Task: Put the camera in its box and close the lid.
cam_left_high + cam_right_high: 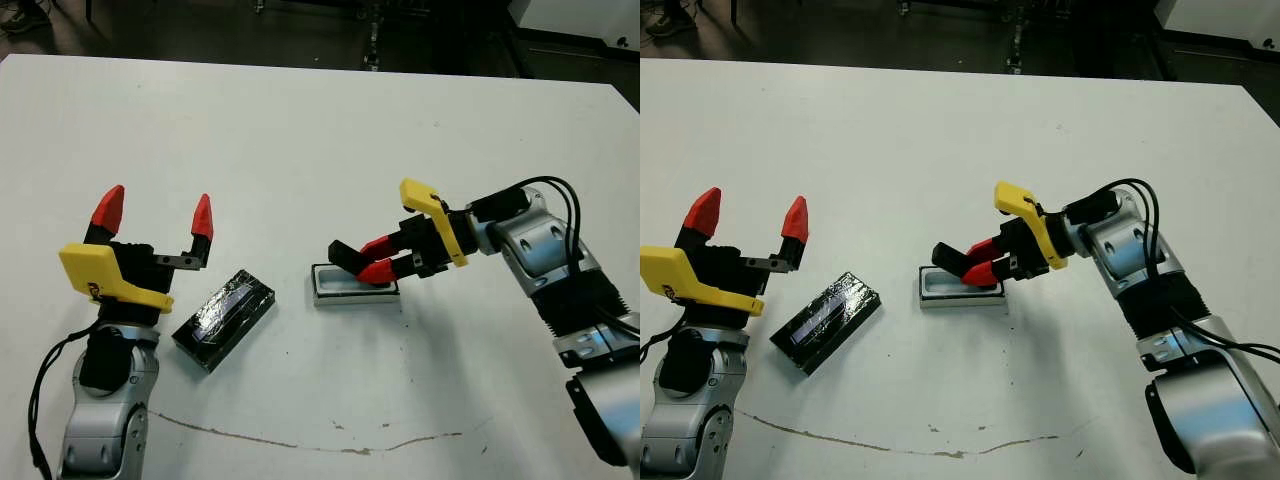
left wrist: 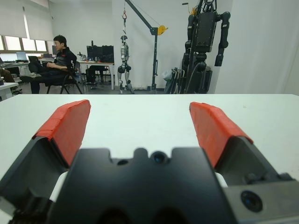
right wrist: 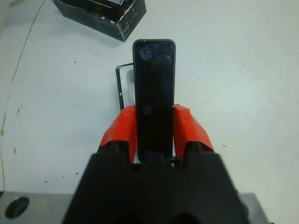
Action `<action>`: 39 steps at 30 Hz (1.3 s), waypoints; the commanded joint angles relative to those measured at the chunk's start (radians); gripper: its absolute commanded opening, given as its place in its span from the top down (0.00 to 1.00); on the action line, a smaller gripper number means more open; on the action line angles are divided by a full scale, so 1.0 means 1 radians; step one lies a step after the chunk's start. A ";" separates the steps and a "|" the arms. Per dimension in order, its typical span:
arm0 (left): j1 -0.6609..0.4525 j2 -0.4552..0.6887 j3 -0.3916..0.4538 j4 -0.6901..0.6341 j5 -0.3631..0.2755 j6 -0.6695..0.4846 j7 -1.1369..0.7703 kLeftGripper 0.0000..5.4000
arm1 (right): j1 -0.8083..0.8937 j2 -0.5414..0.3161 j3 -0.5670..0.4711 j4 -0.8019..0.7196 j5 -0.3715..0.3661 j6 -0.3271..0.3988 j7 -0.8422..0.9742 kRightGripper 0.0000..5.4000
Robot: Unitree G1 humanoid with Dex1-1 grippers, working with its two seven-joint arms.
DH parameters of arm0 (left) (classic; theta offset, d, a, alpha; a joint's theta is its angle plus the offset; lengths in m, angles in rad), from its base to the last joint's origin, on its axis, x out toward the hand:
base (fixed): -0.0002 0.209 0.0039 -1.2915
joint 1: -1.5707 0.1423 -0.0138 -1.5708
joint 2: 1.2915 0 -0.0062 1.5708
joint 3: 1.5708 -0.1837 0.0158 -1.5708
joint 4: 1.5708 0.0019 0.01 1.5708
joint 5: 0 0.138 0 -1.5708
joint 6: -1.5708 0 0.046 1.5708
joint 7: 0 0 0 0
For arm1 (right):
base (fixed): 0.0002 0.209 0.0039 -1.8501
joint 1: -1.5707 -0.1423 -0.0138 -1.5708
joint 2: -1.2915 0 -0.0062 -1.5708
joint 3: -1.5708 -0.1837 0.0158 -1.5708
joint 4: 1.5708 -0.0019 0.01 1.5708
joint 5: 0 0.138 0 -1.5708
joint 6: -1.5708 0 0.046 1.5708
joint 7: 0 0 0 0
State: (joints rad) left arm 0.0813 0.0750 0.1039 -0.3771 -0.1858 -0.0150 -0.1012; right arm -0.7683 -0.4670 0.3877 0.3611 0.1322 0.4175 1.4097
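My right gripper [image 1: 375, 258] is shut on the camera [image 1: 345, 255], a thin matte-black slab clamped between the red fingers [image 3: 117, 130]. The camera hangs tilted just above the box [image 1: 335, 292], a shallow white tray with a dark rim, and its free end points toward the lid. In the right wrist view the camera [image 3: 154, 93] covers most of the box [image 3: 120, 86]. The lid [image 1: 224, 318], black with a shiny crinkly top, lies on the table left of the box. My left gripper [image 1: 155, 215] stands open and raised, left of the lid, holding nothing.
A thin brown line [image 1: 300, 440] runs across the white table [image 1: 300, 130] near its front edge. Beyond the far edge, a person [image 2: 58, 65] sits at a desk, and a humanoid robot [image 2: 205, 42] hangs on a stand.
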 commanded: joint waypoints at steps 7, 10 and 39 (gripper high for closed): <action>0.018 0.002 0.001 0.007 0.005 0.002 0.001 0.00 | -0.007 -0.042 -0.004 0.000 -0.025 -0.024 0.005 0.69; 0.018 0.002 0.001 0.006 0.008 -0.002 0.000 0.00 | -0.011 -0.048 0.009 0.000 -0.045 -0.042 0.008 0.69; 0.019 0.000 0.000 0.005 -0.003 0.000 -0.004 0.00 | 0.013 -0.071 0.063 -0.015 -0.097 -0.096 0.054 0.69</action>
State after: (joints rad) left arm 0.0846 0.0750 0.1016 -0.3772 -0.1846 -0.0154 -0.1012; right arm -0.7743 -0.4917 0.4376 0.3284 0.0657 0.3204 1.4488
